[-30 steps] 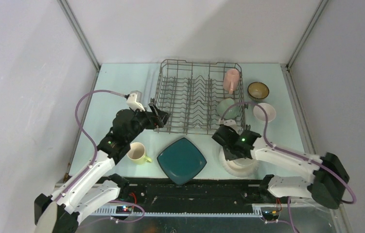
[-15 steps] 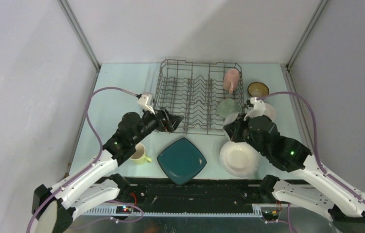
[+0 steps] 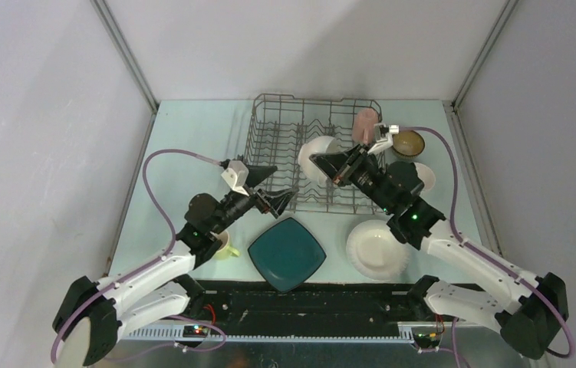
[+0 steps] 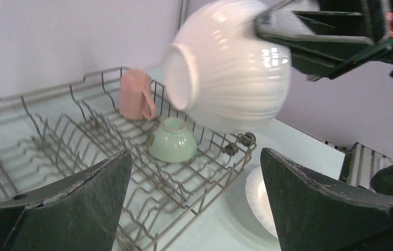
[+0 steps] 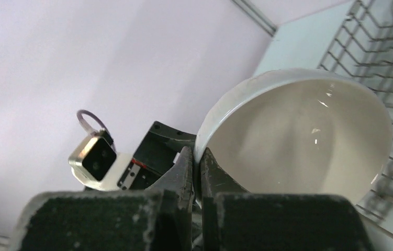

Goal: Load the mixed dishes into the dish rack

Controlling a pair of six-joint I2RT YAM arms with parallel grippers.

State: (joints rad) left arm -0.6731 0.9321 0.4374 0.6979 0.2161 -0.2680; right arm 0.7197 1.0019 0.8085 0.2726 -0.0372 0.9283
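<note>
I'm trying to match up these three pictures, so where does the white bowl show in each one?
Top external: white bowl just above centre, over the dish rack.
Left wrist: white bowl top centre, underside facing the camera.
Right wrist: white bowl centre right, its inside showing.
Shared landmark: the dish rack, whose grey wires show in all three.

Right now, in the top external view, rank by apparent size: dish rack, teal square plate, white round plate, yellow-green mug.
Dish rack
Teal square plate, only slightly larger than the next
White round plate
Yellow-green mug, partly hidden by the left arm
</note>
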